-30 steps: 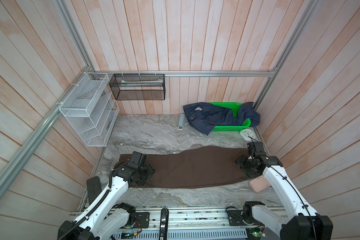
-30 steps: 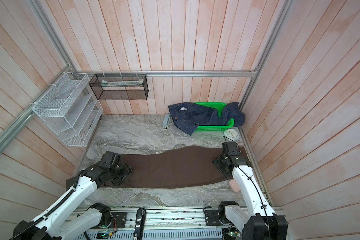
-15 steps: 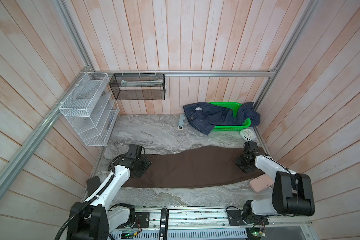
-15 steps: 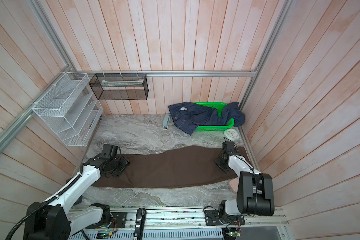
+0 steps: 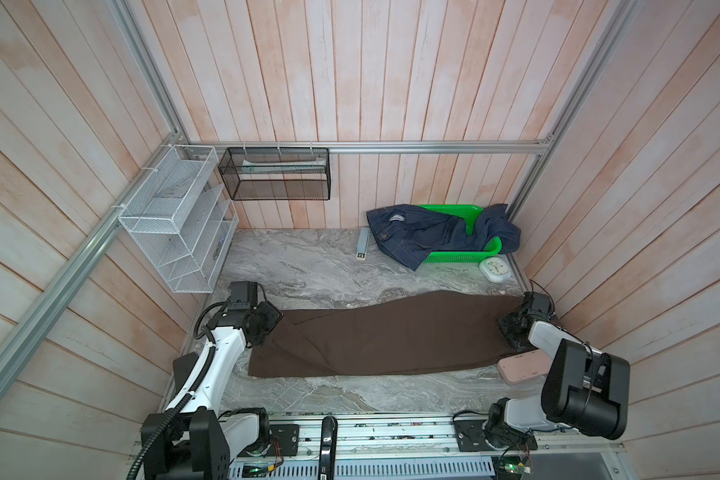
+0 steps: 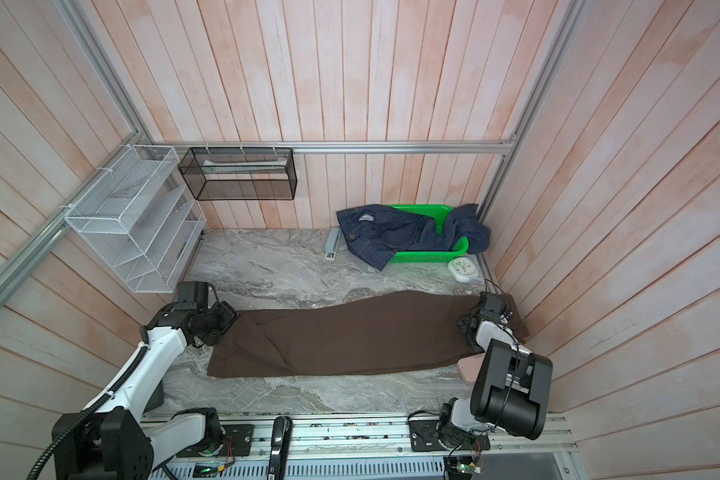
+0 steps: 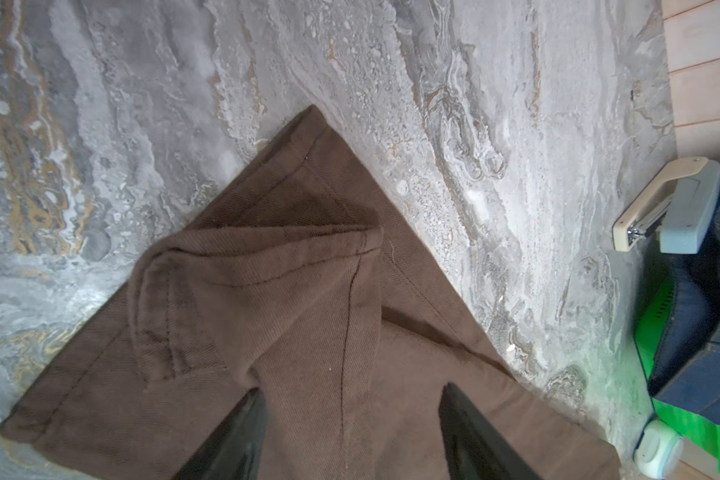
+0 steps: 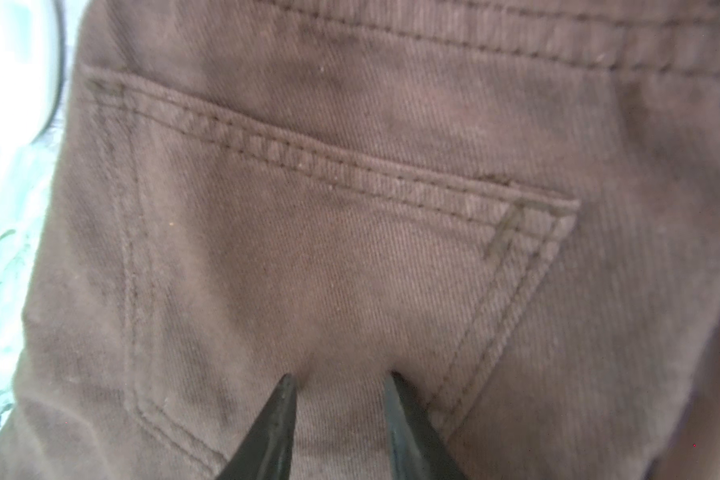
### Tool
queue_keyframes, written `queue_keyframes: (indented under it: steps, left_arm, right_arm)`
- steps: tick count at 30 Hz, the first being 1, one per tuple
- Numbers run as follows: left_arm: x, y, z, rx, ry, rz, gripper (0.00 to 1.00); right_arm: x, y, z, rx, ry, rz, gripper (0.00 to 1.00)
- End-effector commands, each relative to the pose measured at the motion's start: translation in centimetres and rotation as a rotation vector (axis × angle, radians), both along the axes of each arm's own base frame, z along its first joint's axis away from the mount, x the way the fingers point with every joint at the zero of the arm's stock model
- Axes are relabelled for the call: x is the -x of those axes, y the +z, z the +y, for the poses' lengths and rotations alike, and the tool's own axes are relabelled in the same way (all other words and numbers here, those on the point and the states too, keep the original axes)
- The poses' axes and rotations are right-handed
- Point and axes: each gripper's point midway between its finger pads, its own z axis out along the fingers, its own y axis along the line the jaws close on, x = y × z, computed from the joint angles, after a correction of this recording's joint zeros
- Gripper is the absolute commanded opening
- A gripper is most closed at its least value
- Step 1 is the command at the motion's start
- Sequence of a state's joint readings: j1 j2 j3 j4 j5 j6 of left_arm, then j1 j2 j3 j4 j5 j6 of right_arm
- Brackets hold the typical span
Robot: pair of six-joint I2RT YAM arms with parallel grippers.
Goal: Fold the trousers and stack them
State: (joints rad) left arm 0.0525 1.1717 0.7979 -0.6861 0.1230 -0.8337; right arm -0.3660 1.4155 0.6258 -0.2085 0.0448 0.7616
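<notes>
**Brown trousers spread flat across the lower frame**

In both top views the dark brown trousers [image 5: 391,336] lie lengthwise on the marble table [image 5: 308,266], with the hems at left and the stitched back pocket at right. The left gripper [image 7: 352,388] hovers over the hems, jaws wide apart. The right gripper [image 8: 339,374] presses narrow-set tips into the pocket; whether it pinches cloth cannot be told. A pink case [image 5: 520,365] lies just beside the waist. Farther back, toward the right, are a white clock [image 5: 494,269] and a green basket [image 5: 458,257] draped with denim [image 5: 425,237].

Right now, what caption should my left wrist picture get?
Open left gripper over the hemmed leg ends of dark brown trousers on a grey marbled tabletop.
</notes>
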Motion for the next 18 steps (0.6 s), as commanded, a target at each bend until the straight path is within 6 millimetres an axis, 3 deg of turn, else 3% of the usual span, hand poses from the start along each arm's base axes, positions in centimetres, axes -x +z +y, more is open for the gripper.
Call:
queue_keyframes:
  steps: [1, 8, 18]
  left_arm:
    - [-0.6, -0.4, 0.7, -0.058, -0.041, 0.014, 0.67]
    - [-2.9, -1.7, 0.9, -0.112, -0.118, 0.038, 0.56]
    - [-5.6, -3.4, 0.6, -0.271, -0.270, 0.181, 0.52]
  right_arm:
    - [3.3, -0.7, 1.1, -0.045, -0.011, 0.113, 0.43]
    - [1.0, 4.6, 5.4, -0.018, 0.143, 0.000, 0.47]
    - [-0.2, 5.0, 14.8, -0.075, 0.391, -0.034, 0.45]
